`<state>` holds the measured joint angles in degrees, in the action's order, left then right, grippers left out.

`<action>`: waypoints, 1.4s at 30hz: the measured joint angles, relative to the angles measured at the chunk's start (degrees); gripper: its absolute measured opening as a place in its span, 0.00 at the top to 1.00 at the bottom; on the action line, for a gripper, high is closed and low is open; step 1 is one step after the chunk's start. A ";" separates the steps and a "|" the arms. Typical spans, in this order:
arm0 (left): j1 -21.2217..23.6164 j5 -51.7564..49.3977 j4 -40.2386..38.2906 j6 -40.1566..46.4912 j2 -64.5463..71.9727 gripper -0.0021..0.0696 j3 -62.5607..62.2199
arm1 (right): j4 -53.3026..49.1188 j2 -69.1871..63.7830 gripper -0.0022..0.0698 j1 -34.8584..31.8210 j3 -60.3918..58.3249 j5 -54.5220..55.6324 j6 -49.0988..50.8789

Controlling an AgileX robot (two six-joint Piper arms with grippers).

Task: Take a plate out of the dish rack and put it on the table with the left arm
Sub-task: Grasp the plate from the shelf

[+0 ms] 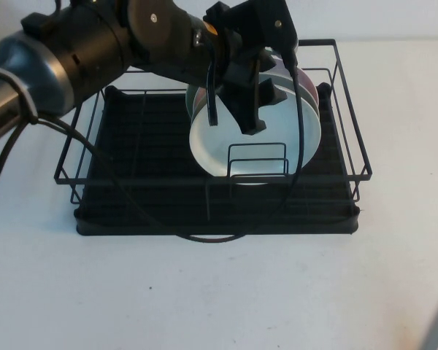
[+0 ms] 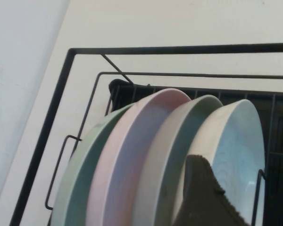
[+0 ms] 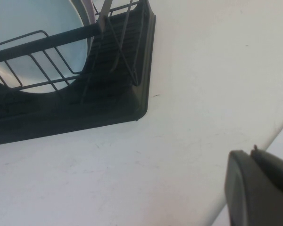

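The white plate [image 1: 259, 146] stands on edge at the front of a row of plates in the black wire dish rack [image 1: 204, 182], behind the small wire divider [image 1: 257, 157]. My left arm reaches in from the left, and my left gripper [image 1: 233, 117] is open, fingers down at the plate's upper rim. In the left wrist view one dark finger [image 2: 200, 197] lies against the rim of the white plate [image 2: 236, 141]; the other finger is out of view. My right gripper [image 3: 254, 183] is shut and empty above the table [image 3: 179, 94], well away from the rack.
Behind the white plate stand a light blue plate [image 2: 179, 136], a pink plate [image 2: 127, 155] and a green plate [image 2: 80, 179]. The left arm's black cable [image 1: 204, 237] loops over the rack's front edge. White table [image 1: 204, 292] stretches in front of the rack.
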<state>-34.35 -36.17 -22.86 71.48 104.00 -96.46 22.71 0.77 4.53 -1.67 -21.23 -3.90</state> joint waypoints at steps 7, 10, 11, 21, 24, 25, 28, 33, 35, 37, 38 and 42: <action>0.00 2.18 0.00 -0.23 1.04 0.50 0.00 | 0.00 0.00 1.00 0.00 0.00 0.00 0.00; 0.00 2.32 0.00 -0.38 1.95 0.50 0.00 | 0.00 0.00 1.00 0.00 0.00 0.00 0.00; 0.00 2.52 0.00 -0.38 2.38 0.50 0.00 | 0.00 0.00 1.00 0.00 0.00 0.00 0.00; 0.00 5.86 0.13 -0.48 5.18 0.50 0.00 | 0.00 0.00 1.00 0.00 0.00 0.00 0.00; 0.00 6.29 0.13 -0.48 5.71 0.51 -0.03 | 0.00 0.00 1.00 0.00 0.00 0.00 0.00; 0.00 6.41 0.22 -0.72 5.69 0.54 -0.13 | 0.00 0.00 1.00 0.00 0.00 0.00 0.00; 0.00 7.21 1.36 -2.39 5.69 0.66 -0.13 | 0.00 0.00 1.00 0.00 0.00 0.00 0.00; 0.00 8.24 6.72 -3.86 5.69 0.85 -0.36 | -0.10 0.00 1.00 0.00 0.00 0.00 0.00; -0.14 8.34 8.68 -4.39 5.69 0.86 -0.36 | -0.10 0.00 1.00 0.00 0.00 0.00 0.00; -0.14 8.56 10.44 -4.53 5.69 0.88 -0.36 | -0.10 0.00 1.00 0.00 0.00 0.00 0.00; -0.19 8.53 11.24 -4.60 5.69 0.89 -0.36 | -0.10 0.00 1.00 0.00 0.00 0.00 0.00; -0.19 7.74 13.07 -4.75 4.43 0.91 -0.36 | -0.18 0.00 1.00 0.00 0.00 0.00 0.00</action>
<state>-34.54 -28.43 -9.79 66.73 108.42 -96.82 22.53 0.77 4.53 -1.67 -21.23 -3.90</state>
